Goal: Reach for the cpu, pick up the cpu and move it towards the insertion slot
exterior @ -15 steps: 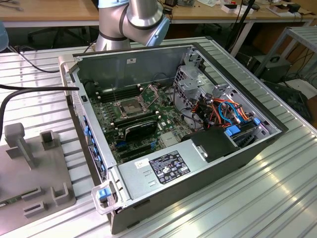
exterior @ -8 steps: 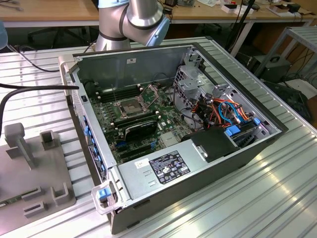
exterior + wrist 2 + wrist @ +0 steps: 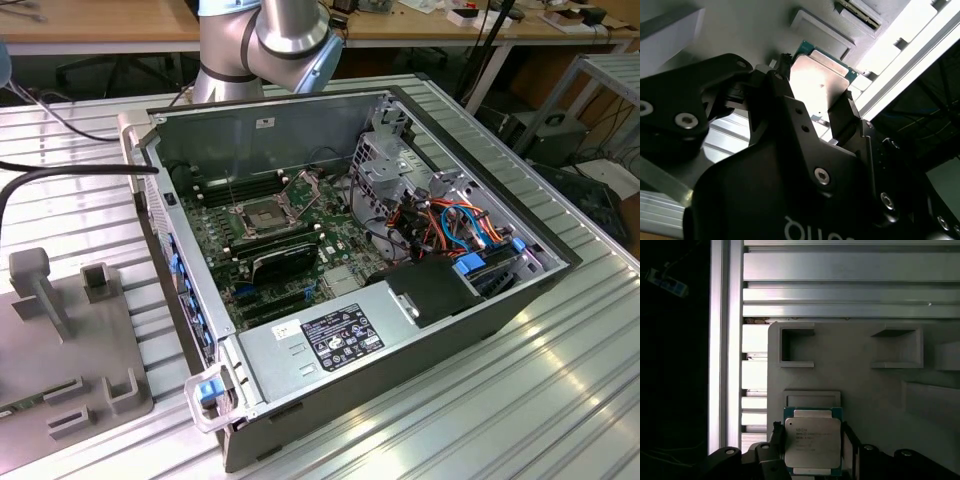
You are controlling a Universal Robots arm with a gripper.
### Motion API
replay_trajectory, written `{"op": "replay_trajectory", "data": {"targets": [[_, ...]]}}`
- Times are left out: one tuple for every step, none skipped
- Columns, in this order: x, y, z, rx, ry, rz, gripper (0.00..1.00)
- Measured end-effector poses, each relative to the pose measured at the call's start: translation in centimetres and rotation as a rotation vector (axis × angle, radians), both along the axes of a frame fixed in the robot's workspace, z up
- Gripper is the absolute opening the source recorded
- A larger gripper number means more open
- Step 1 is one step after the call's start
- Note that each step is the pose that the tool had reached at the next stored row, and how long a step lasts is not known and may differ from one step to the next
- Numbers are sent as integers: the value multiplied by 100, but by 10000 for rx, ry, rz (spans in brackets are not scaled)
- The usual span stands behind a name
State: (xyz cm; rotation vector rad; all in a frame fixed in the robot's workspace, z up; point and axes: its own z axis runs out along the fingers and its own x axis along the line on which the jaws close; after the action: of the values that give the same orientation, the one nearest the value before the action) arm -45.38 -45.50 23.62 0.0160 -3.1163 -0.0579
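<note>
Over grey fixture plate (image 3: 860, 390) | gripper (image 3: 813, 439) clamped on cpu (image 3: 812, 445) | fingers (image 3: 850, 447) at opp. edges

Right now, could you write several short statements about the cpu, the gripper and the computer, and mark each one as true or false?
1. The gripper is shut on the cpu, with a finger at each of two opposite edges. True.
2. The cpu already sits in the insertion slot. False: in the first wrist view it is over a grey fixture plate, and the slot's centre shows dark.
3. The computer case lies open, with its motherboard showing. True.
4. The cpu turns a plain green underside to the first wrist view. False: its silver metal face shows there, with a thin green rim around it.
</note>
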Motion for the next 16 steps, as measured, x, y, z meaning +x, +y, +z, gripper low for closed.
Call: {"op": "replay_trajectory", "data": {"targets": [[0,0,14,0,1,0,55],[0,0,24,0,0,0,55],[0,0,35,-1,1,0,55],[0,0,50,0,0,0,55],[0,0,61,0,0,0,55],[0,0,73,0,0,0,55],[0,0,86,0,0,0,55],[0,0,96,0,0,0,55],[0,0,111,0,0,0,55],[0,0,120,-1,0,0,55],[0,0,130,-1,0,0,55],[0,0,141,-1,0,0,55],[0,0,154,0,0,0,55],[0,0,166,0,0,0,55],[0,0,183,0,1,0,55],[0,0,195,-1,1,0,55]]}}
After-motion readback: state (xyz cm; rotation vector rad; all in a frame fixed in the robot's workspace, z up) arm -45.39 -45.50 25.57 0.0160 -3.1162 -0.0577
